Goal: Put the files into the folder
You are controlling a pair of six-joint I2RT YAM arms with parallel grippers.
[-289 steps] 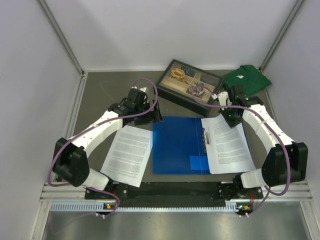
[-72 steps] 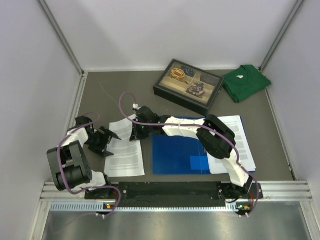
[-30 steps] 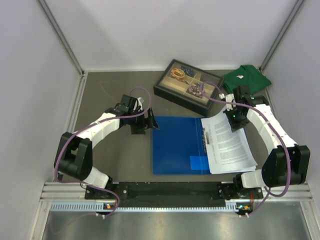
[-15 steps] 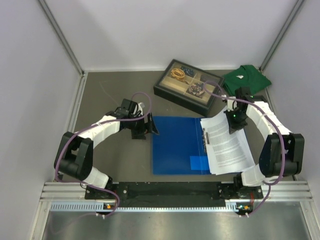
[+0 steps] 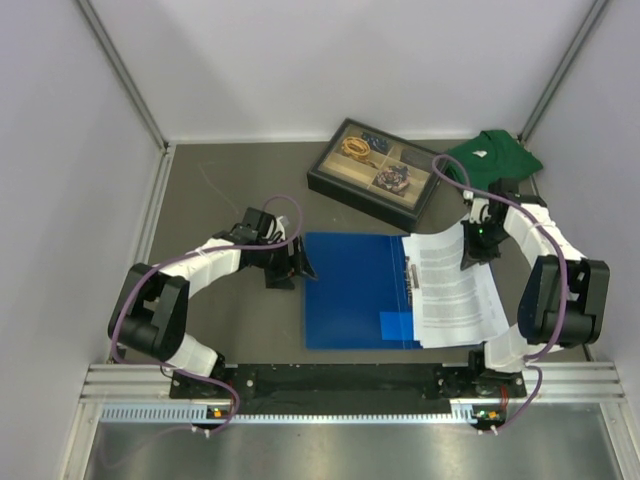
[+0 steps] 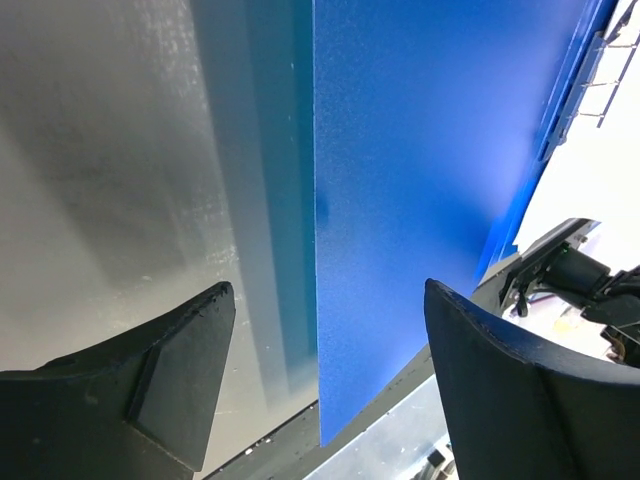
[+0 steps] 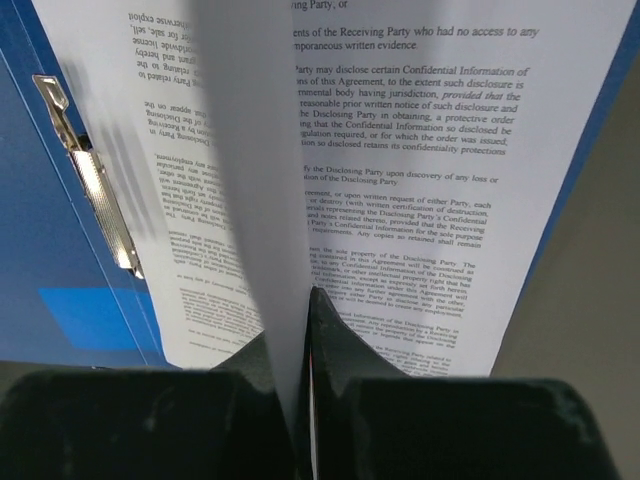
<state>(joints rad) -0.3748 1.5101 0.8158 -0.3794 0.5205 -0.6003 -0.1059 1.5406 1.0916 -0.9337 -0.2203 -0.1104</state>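
The files (image 5: 455, 295) were pinched by the right gripper (image 7: 300, 300) atop the folder (image 5: 355, 285). The left gripper (image 6: 325, 305) was spread open at its left edge.

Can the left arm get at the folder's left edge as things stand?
Likely yes: the left end effector is open, the left edge of the folder sits between its fingers, nothing blocking.
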